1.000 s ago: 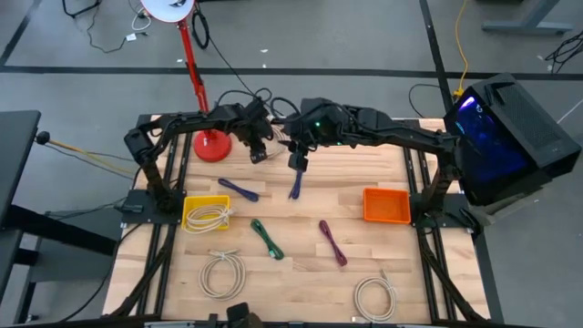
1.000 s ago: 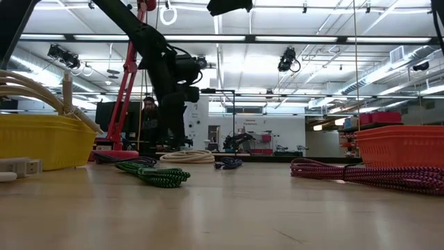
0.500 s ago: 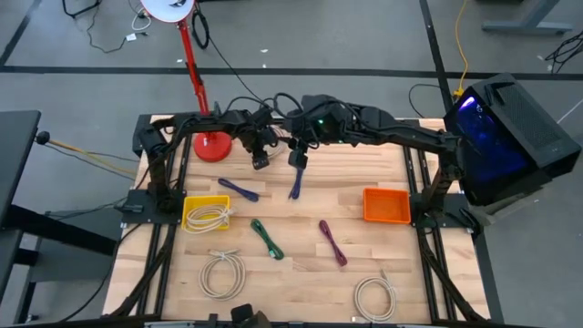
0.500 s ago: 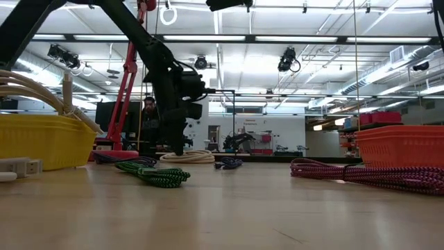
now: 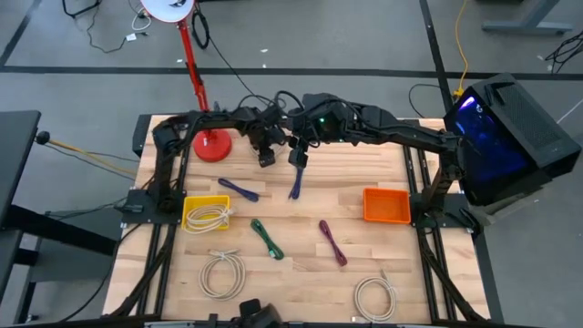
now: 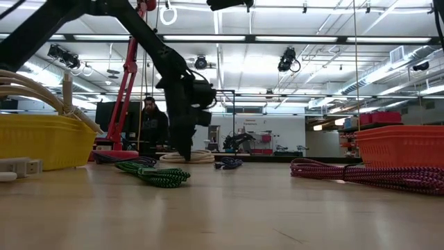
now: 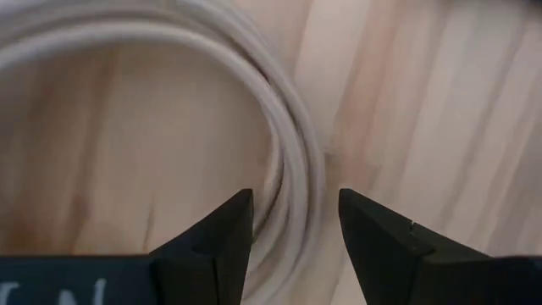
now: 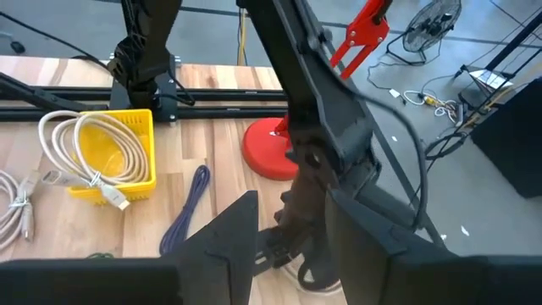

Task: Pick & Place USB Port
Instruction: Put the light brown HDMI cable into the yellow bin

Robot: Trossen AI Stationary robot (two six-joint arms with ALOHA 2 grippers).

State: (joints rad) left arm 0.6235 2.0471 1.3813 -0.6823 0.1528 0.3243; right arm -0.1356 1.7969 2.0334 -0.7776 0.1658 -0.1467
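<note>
Wooden bench (image 5: 364, 264) carries scattered cables; left gripper (image 7: 292, 222) hangs low at the far side, jaws apart astride a coiled white cable (image 7: 288, 144), not closed on it; right gripper (image 5: 296, 160) hovers just beside, jaws parted, holding nothing.

yellow basket (image 5: 206, 215): holds a white cable
orange bin (image 5: 385, 205): plain
lamp base (image 5: 211, 146): red
braided cables: green-black (image 5: 267, 239), purple (image 5: 332, 242), blue (image 5: 239, 189)
</note>
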